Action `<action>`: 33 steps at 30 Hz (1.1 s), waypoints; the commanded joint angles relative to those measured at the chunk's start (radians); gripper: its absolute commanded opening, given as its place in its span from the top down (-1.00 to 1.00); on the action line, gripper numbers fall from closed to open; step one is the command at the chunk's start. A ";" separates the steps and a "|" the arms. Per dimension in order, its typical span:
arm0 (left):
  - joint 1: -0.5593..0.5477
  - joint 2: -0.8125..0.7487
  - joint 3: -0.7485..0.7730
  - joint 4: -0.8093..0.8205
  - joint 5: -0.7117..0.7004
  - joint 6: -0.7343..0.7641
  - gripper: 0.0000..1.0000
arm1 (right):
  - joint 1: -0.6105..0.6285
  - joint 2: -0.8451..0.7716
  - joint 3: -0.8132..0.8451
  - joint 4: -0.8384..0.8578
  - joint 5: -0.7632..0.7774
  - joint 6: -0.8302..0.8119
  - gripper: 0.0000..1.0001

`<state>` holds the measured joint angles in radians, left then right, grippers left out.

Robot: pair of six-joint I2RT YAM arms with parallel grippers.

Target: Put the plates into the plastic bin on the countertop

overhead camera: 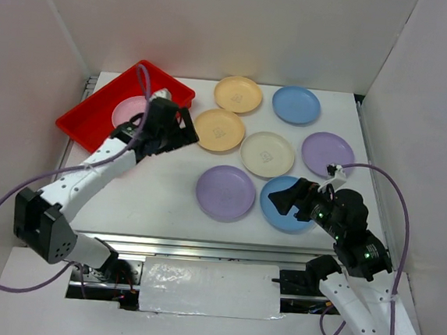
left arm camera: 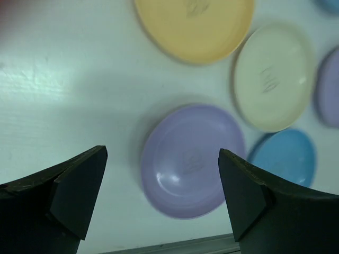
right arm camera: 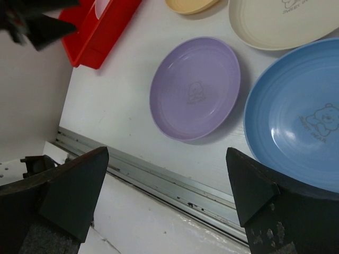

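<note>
Seven plates loose on the countertop (overhead camera: pixel 158 201), one already in the plastic bin (overhead camera: pixel 87 120)

A pink plate (overhead camera: pixel 126 112) is seen lying in the plastic bin at the far left, while the other plates are spread flat across the middle and right of the countertop. The left gripper (left arm camera: pixel 161 159) is held wide apart with nothing between its jaws, beside the bin's near rim. The right gripper (right arm camera: pixel 167 159) is likewise spread wide and empty, above the near blue plate (overhead camera: pixel 282 212), with a purple plate (overhead camera: pixel 225 192) just beside it. The plates are judged to be light, stiff and smooth, so some slipping is to be expected. As each lies flat and shallow, the raised rim is judged the only hold, pinched at its edge.
</note>
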<state>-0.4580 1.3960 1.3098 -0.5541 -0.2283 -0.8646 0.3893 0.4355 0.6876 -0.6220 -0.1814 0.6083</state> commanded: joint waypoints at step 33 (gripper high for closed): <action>-0.093 -0.192 -0.242 -0.106 -0.324 -0.119 1.00 | 0.022 -0.012 0.007 0.050 0.010 0.019 -1.00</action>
<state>-0.6472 1.3094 1.0012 -0.6479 -0.4664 -0.9676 0.3981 0.4053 0.6899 -0.6285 -0.1650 0.6163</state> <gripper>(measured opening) 0.042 0.998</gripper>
